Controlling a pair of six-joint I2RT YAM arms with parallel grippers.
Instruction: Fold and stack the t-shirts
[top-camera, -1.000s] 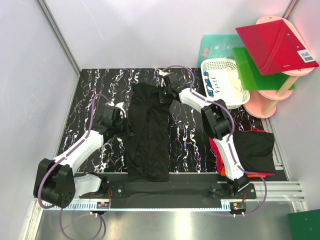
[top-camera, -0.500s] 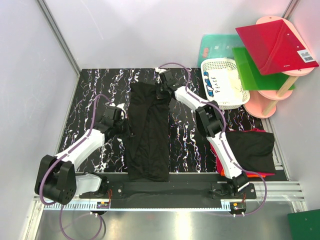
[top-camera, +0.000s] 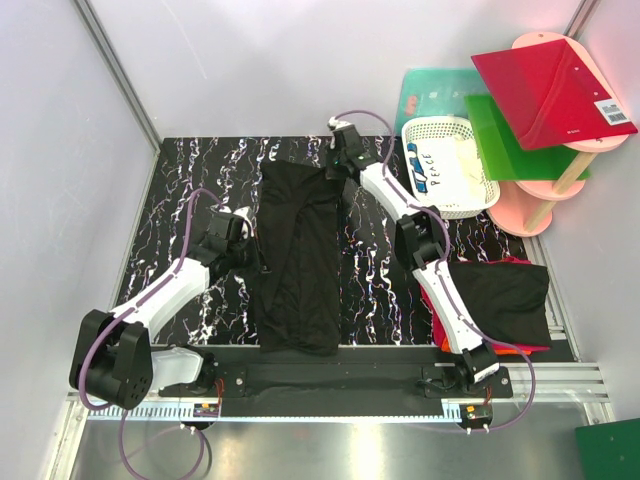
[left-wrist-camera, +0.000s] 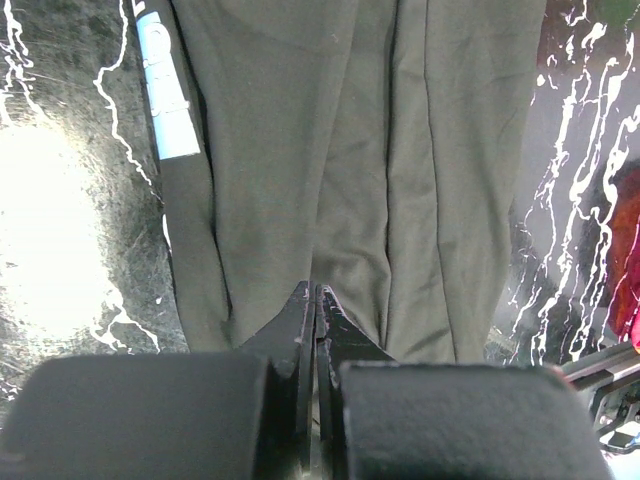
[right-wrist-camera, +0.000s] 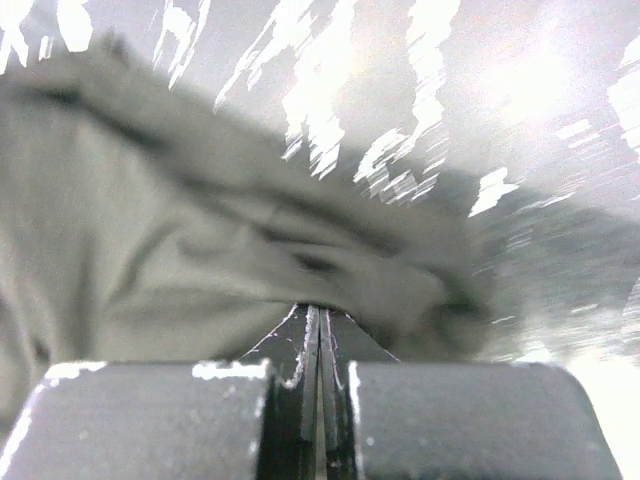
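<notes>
One black t-shirt (top-camera: 297, 262) laid out, one folded pile (top-camera: 510, 298) — one white basket (top-camera: 452, 150)

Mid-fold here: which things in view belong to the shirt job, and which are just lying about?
Job:
- black t-shirt laid lengthwise mid-table
- pile of t-shirts at the right, black on top, red beneath

Lying about:
- white lattice basket
- red board
- green board
- pink shelf stand

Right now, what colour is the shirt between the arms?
Black; the shirt shows best in the top view.
</notes>
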